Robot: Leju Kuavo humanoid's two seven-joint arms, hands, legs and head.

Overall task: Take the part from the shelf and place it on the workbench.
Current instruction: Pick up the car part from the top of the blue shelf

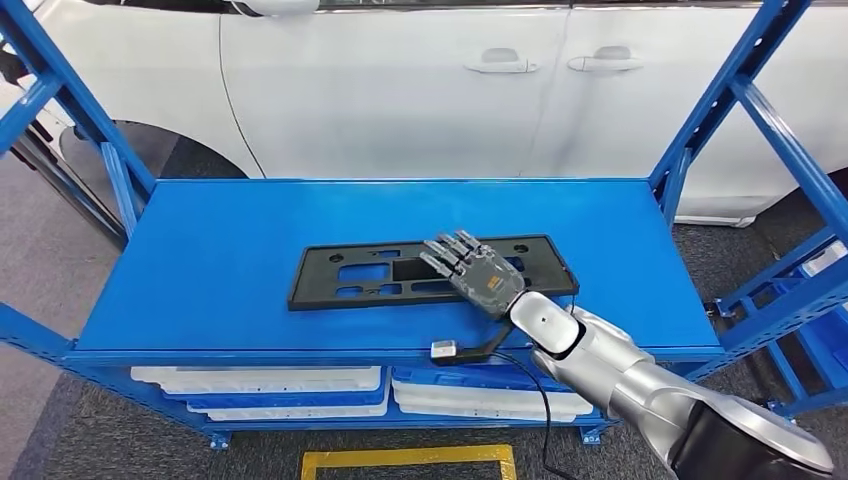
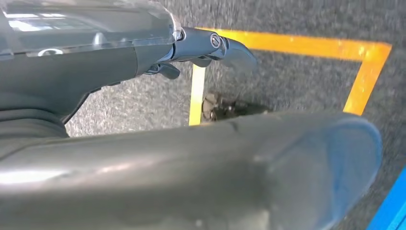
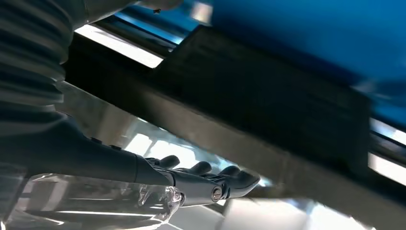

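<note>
A flat black part (image 1: 340,275) with several cutouts lies in the middle of the blue shelf top (image 1: 220,230). My right hand (image 1: 475,272) is stretched out flat over the part's right half, fingers pointing toward the back and left; whether it touches cannot be told. The right wrist view has the dark part (image 3: 268,96) close beside the straight fingers of my right hand (image 3: 201,182), with nothing gripped. My left hand (image 2: 191,48) hangs down over the floor, holding nothing.
A white car (image 1: 420,80) stands right behind the shelf. Blue uprights (image 1: 720,110) frame both sides. White trays (image 1: 260,385) lie on the level below. My right wrist camera with its black cable (image 1: 445,350) is over the front edge. Yellow floor tape (image 2: 287,43) marks the carpet.
</note>
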